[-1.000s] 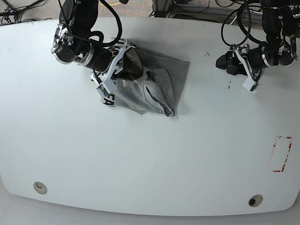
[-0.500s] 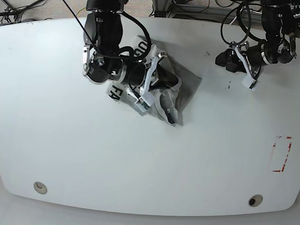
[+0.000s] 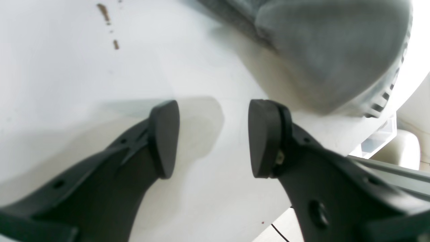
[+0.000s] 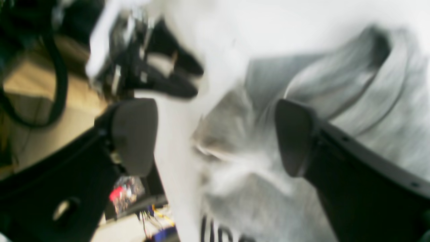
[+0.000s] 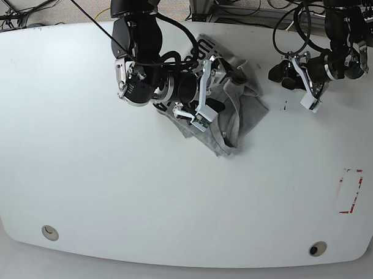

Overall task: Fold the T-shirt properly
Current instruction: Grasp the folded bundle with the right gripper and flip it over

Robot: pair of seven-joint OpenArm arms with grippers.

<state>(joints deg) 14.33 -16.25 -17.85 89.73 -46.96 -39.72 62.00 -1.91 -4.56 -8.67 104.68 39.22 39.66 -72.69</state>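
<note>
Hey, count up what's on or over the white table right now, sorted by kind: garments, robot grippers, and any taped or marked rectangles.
Garments: 1, the grey T-shirt
Robot grippers: 2, the right gripper and the left gripper
Marked rectangles: 1, the red outline on the table
Total: 4

Black lettering shows on the grey T-shirt (image 5: 239, 111), but it is too blurred and folded to read.
</note>
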